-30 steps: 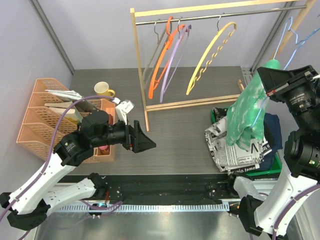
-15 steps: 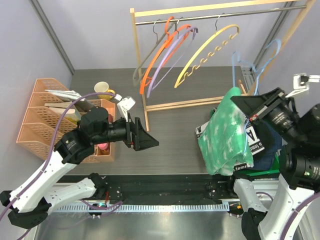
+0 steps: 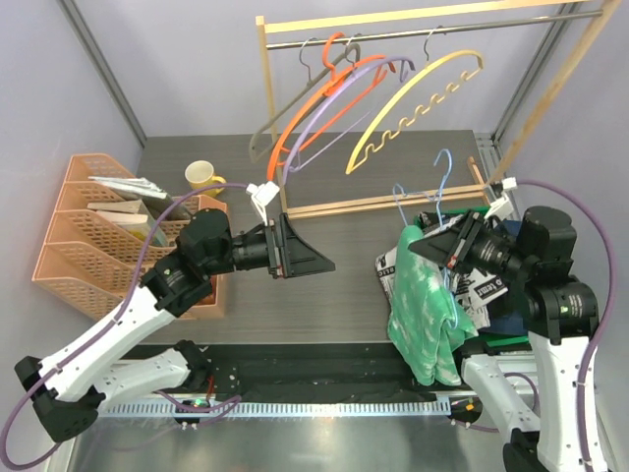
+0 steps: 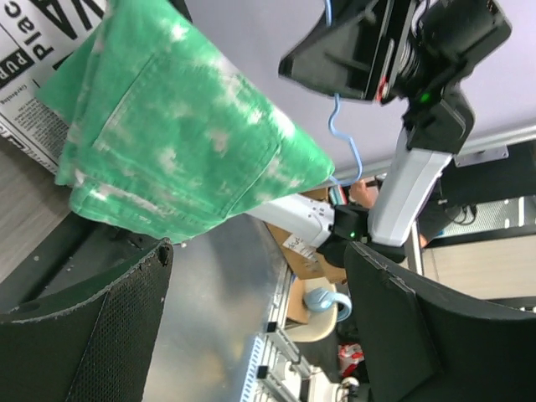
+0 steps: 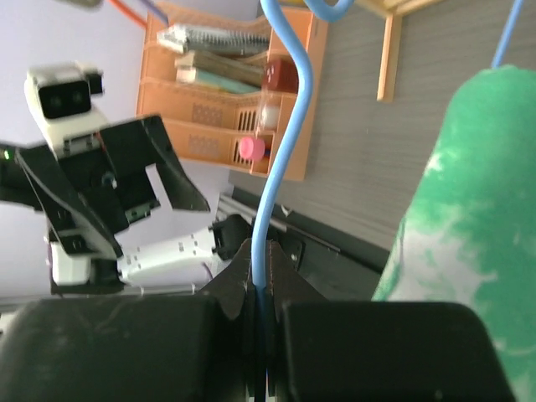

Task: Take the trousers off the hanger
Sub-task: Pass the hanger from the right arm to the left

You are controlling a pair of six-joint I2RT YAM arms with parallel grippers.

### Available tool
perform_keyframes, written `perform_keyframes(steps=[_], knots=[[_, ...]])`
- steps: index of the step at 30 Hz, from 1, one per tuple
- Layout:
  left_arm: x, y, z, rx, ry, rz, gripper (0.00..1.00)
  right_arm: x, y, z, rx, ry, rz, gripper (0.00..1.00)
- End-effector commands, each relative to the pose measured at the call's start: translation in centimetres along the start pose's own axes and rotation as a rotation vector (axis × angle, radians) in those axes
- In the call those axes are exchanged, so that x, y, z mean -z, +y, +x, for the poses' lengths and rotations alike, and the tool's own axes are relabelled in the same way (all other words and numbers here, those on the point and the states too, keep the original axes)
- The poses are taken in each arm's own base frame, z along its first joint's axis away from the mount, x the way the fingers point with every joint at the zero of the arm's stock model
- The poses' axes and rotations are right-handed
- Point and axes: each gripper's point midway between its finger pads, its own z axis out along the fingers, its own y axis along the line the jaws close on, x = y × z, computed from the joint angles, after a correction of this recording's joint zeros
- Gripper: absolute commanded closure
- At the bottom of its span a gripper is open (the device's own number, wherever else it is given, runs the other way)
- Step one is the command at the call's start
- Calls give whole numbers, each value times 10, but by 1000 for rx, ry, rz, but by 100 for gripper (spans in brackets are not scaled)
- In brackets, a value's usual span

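Table point(image 3: 364, 226) lies under both arms. The rack point(image 3: 378, 202) stands beyond the left gripper point(image 4: 255, 249) and carries orange, lilac, yellow and grey hangers point(image 3: 295, 133). The green trousers point(image 3: 423, 305) are draped over the blue hanger point(image 5: 285, 126) and hang straight down below the right gripper point(image 5: 260, 253), with their lower end past the table's near edge; they are not off the hanger yet. The newsprint trousers point(image 3: 488, 293) lie in a heap under and behind the right gripper. The trays point(image 3: 69, 246) sit out to the left of the left gripper, beside its arm. I read the left gripper as spread wide and empty, aimed across at the green trousers and well apart from them; on its wrist view the cloth hangs ahead of the fingers, up and to the left. The right gripper is pinched tight on the blue hanger's wire, below the hook. The mug point(image 3: 201, 175) stands behind the left gripper, near the rack's foot.
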Motion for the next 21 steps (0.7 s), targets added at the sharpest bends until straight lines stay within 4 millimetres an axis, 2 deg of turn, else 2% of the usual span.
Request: perform_keyframes(steps=[1, 2, 4, 5, 10, 16, 18, 19, 20, 21], knots=[[-13, -20, -3, 38, -43, 84, 17, -7, 6, 13, 57, 23, -107, 99], [-18, -22, 6, 39, -28, 85, 17, -8, 4, 17, 55, 34, -111, 99], [-28, -15, 10, 47, -47, 51, 17, -13, -3, 27, 52, 62, -115, 99], [-33, -16, 21, 57, -26, 49, 17, -14, -5, 30, 52, 69, -118, 99], [-47, 2, 29, 105, -80, -11, 17, -25, -18, 47, 49, 126, -122, 99], [-54, 20, 10, 190, -222, -100, 21, -31, -13, 55, 69, 157, -162, 99], [-59, 7, -8, 184, -279, -72, 22, -33, -7, 55, 77, 158, -184, 99], [-61, 1, -13, 168, -286, -64, 23, -32, -3, 55, 77, 159, -192, 99], [-70, 4, -14, 157, -282, -81, 23, -34, -1, 59, 86, 173, -195, 99], [-71, -5, -23, 144, -298, -77, 23, -35, 2, 60, 93, 177, -206, 99]])
